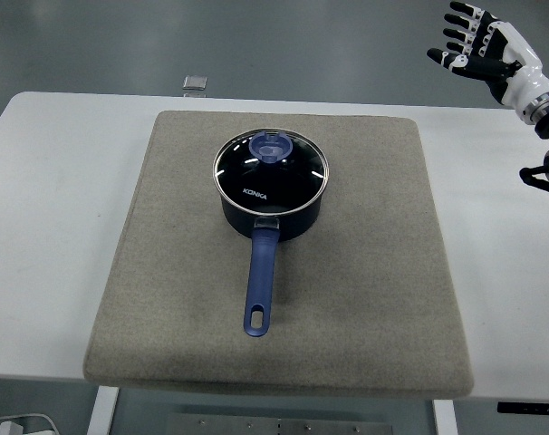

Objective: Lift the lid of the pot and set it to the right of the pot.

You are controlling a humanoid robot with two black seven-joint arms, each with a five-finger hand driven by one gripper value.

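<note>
A small grey square (195,82) lies at the table's (48,181) far edge; the pot (273,204), its KONKA-marked lid (270,169) on, sits mid-mat (365,272); the right hand (485,52) hovers by the far right corner, fingers spread, empty

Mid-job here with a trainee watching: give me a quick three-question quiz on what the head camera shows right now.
1. True or false: the lid is already off the pot.
2. Which way does the pot's blue handle point? A) toward the table's near edge B) toward the far edge C) to the right
3. Fill in: the right hand, fingers spread and holding nothing, is up at the picture's top ____ corner, well clear of the pot.

Key:
1. False; the lid sits on the pot, on the grey mat.
2. A
3. right
</note>
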